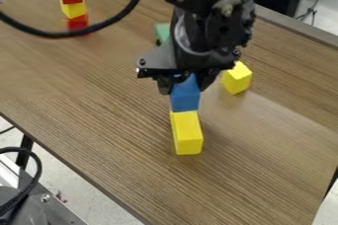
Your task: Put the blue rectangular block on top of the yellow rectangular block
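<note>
Near the centre of the camera view, my black two-finger gripper (185, 87) is clamped on the blue rectangular block (185, 98), by the far end of the yellow rectangular block (188, 134); contact unclear. I judge this placing: next, align, lower gently, release.

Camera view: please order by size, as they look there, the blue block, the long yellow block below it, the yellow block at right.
1. Long yellow block
2. Blue block, by its visible part; the gripper covers its upper end
3. Yellow block at right
</note>
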Available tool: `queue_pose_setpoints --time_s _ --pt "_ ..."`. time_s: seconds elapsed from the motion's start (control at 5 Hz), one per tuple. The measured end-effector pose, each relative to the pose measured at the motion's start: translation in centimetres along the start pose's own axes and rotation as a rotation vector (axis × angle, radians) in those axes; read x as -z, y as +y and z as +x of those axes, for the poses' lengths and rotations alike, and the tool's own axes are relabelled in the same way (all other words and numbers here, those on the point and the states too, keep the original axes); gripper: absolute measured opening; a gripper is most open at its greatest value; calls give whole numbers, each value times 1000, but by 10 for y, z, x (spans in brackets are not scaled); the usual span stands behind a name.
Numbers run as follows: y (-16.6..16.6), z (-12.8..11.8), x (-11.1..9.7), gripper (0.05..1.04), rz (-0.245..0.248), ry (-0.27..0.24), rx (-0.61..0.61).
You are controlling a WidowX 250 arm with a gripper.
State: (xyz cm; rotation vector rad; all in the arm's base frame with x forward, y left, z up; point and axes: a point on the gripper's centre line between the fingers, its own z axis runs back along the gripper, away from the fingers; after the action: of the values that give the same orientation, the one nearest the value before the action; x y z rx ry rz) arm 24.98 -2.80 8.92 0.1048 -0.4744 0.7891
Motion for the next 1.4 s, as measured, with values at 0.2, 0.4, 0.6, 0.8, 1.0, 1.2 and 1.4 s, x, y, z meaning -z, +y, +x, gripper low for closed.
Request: queue_pose_setpoints --time_s 0.2,0.4,0.6,0.8,1.0,1.2,1.4 --pt "3 -12 3 568 4 21 -9" --pt "3 -20 9 568 13 42 1" --pt "0 -26 12 568 4 54 7" --pt "-2 -29 15 568 6 59 11" --pt "-5 -28 16 568 6 58 13" --pt "-5 -28 17 568 5 56 14" --pt "-6 -29 18 617 2 58 14"
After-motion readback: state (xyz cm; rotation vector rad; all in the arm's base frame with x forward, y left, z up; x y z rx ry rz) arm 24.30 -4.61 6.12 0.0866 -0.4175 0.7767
